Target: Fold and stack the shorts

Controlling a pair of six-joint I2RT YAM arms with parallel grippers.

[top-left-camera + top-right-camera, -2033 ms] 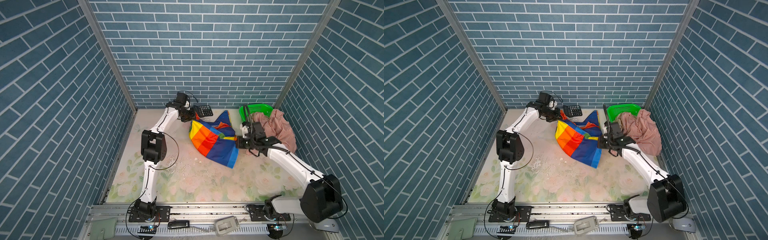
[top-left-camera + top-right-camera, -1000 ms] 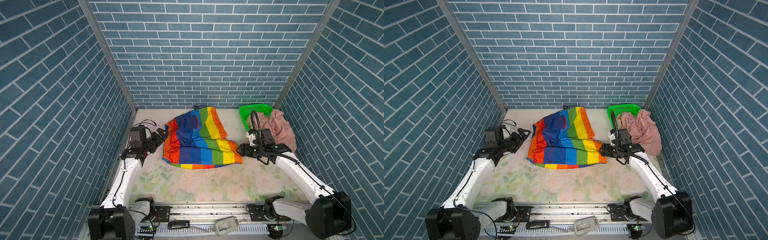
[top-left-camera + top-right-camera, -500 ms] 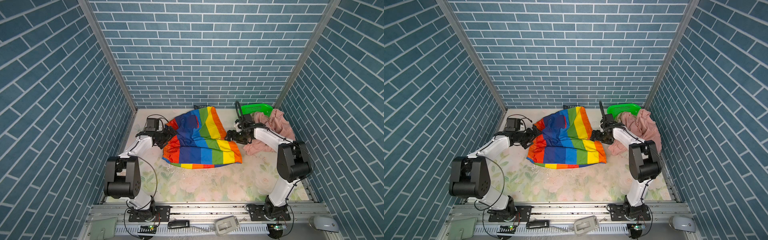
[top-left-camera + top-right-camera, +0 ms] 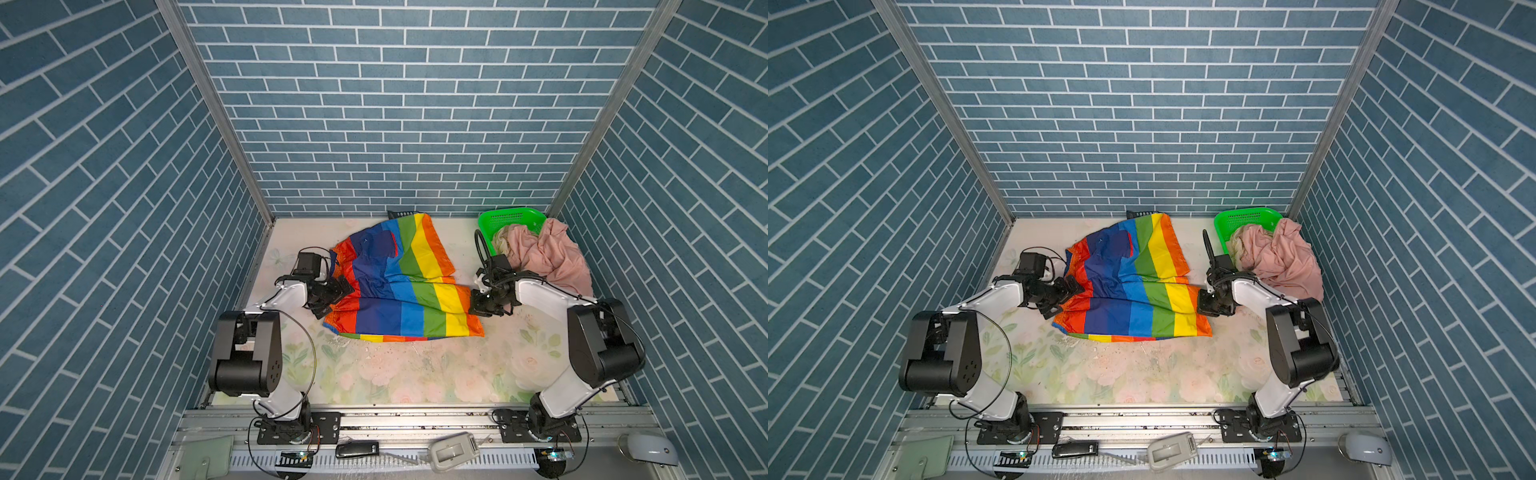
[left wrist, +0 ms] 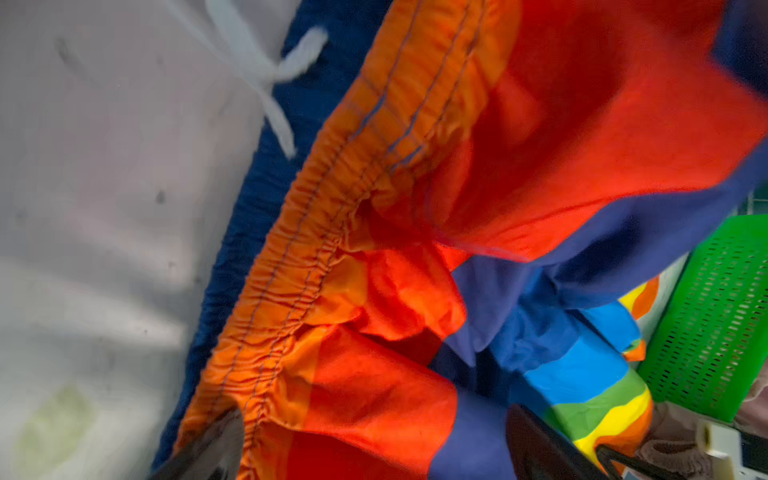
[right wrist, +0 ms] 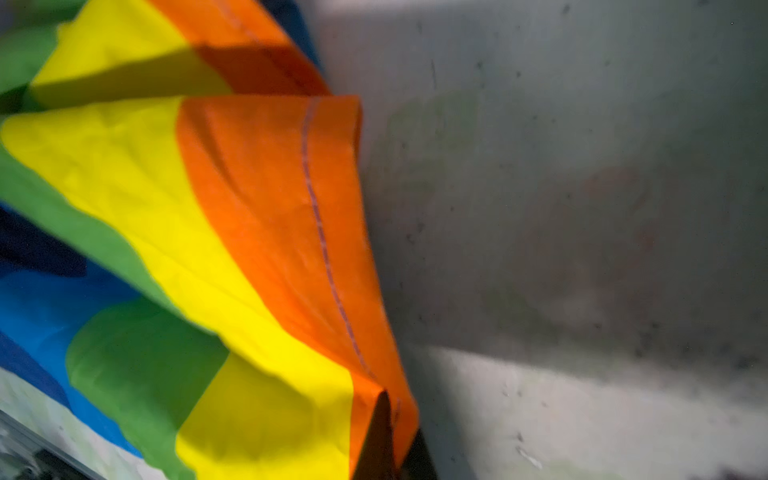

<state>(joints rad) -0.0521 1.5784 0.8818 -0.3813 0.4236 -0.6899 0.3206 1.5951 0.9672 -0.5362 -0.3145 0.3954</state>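
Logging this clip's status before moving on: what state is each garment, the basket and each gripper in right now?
green basket: in the far right corner, unfolded garments in it.
rainbow shorts: spread out on the table, not folded.
pink shorts: crumpled, spilling over the basket's rim.
beige shorts: bunched inside the basket.
left gripper: open, astride the rainbow waistband.
right gripper: shut on the rainbow shorts' orange hem.

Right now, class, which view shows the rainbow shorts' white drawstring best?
The left wrist view: the drawstring lies close up near the orange waistband. Both top views show the rainbow shorts whole, the drawstring too small to find; the right wrist view shows only a hem.
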